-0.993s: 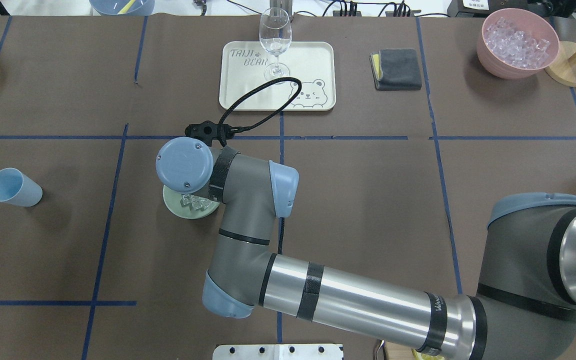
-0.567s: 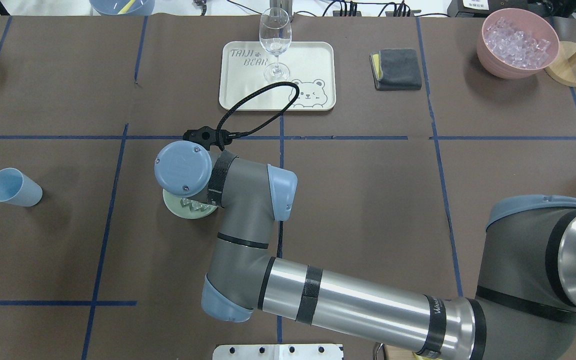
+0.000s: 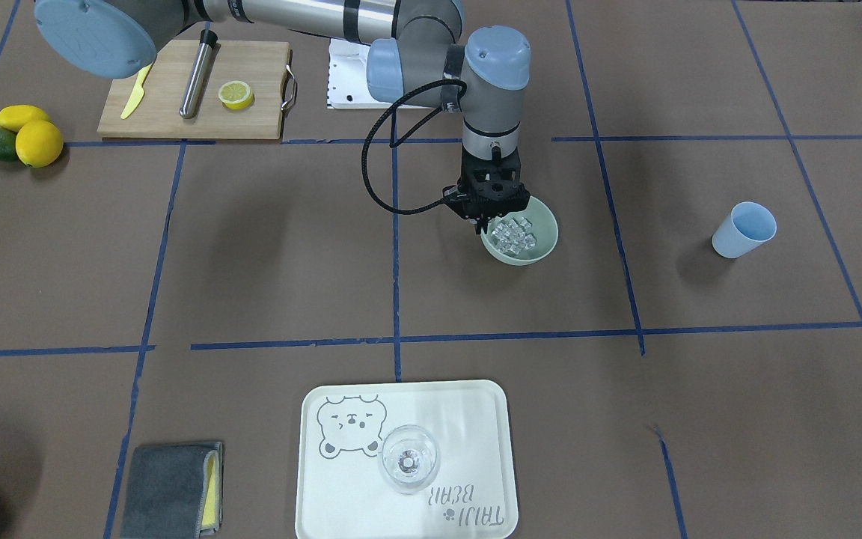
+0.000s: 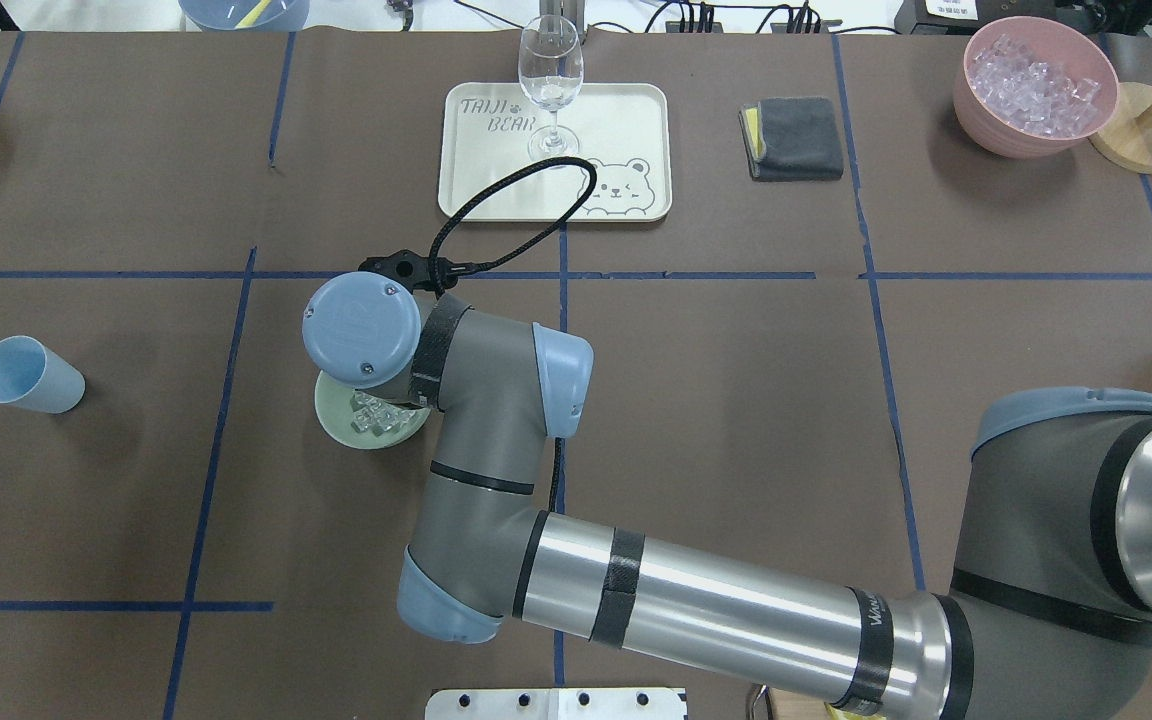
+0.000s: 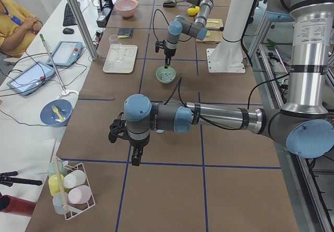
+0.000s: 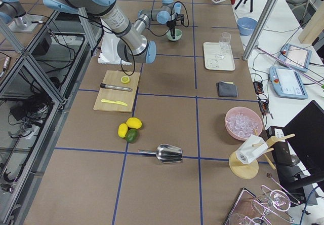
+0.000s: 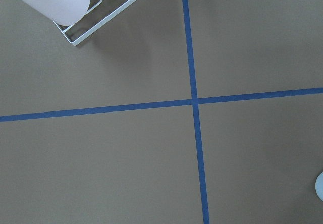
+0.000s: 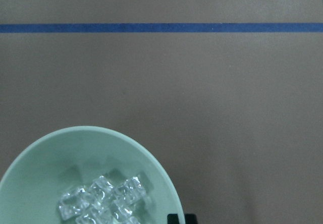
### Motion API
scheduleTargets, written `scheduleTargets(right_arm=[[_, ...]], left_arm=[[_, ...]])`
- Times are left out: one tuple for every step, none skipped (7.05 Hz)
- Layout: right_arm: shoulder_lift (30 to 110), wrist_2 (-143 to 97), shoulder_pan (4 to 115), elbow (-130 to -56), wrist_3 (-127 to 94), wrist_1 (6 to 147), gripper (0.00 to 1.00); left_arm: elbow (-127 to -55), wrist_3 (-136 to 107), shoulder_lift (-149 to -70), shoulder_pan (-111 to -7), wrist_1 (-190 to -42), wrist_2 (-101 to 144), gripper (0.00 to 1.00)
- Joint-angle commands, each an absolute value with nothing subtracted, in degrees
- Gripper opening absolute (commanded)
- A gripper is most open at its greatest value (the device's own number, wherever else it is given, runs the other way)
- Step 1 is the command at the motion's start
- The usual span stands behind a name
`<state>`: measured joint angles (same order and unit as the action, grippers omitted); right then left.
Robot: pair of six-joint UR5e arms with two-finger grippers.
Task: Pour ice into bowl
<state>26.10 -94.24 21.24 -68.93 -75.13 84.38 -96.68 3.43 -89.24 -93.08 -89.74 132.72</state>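
Sage-green and matte, the round bowl (image 3: 539, 253) sits upright on the brown-paper surface (image 3: 251, 247), which is ruled into a grid by blue tape. A small heap of clear, glassy ice (image 3: 513, 233) cubes lies in the bottom of the bowl. From my remote station I see the right pincer (image 3: 485, 223) pointing straight down at the bowl's edge, on the side toward the robot's right. Its black fingers look pinched on the rim.

The left pincer (image 5: 134, 158) hangs over bare paper well apart from the bowl. Only the side camera shows it, so I cannot tell whether it is open or closed.

Across the surface from the robot lies a cream, round-cornered tray (image 3: 476, 419) printed with "TAIJI BEAR", a paw mark and a line-drawn bear face. A clear stemmed wine glass (image 3: 408, 458) stands on it. A smooth, tapered light blue cup (image 3: 744, 229) is far off to the robot's left. A pink bowl (image 4: 976, 110) piled with more ice cubes sits in the far corner on the robot's right, near a folded grey cloth (image 4: 796, 137).
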Motion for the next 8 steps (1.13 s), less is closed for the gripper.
scheduleTargets(right_arm=[[26.54,-98.75,24.76,-72.49,-74.80,84.55,0.00],[29.07,-101.57,28.00,-75.90,-74.27,84.46,0.00],[33.27,-106.56,31.69,-80.55,-73.83,84.55,0.00],[39.92,-110.70,35.21,-87.38,-69.39,84.55,0.00],[47.65,-114.66,38.72,-94.50,-63.95,84.55,0.00],[54.68,-119.66,42.67,-99.96,-58.94,84.46,0.00],[62.67,-122.40,46.11,-104.46,-50.62,83.85,0.00],[70.06,-123.65,50.06,-106.76,-42.01,83.59,0.00]], left_arm=[[-96.51,3.43,-89.21,-93.08,-89.74,132.71,1.00],[-96.42,3.43,-88.77,-93.08,-89.74,132.71,1.00],[-96.50,3.43,-88.51,-93.16,-89.74,132.71,1.00],[-96.59,3.43,-88.51,-93.16,-89.74,132.80,1.00],[-96.59,3.43,-88.51,-93.08,-89.74,132.80,1.00],[-96.59,3.43,-88.59,-93.08,-89.74,132.80,1.00],[-96.59,3.43,-88.59,-93.08,-89.74,132.80,1.00],[-96.59,3.43,-88.59,-93.08,-89.74,132.80,1.00]])
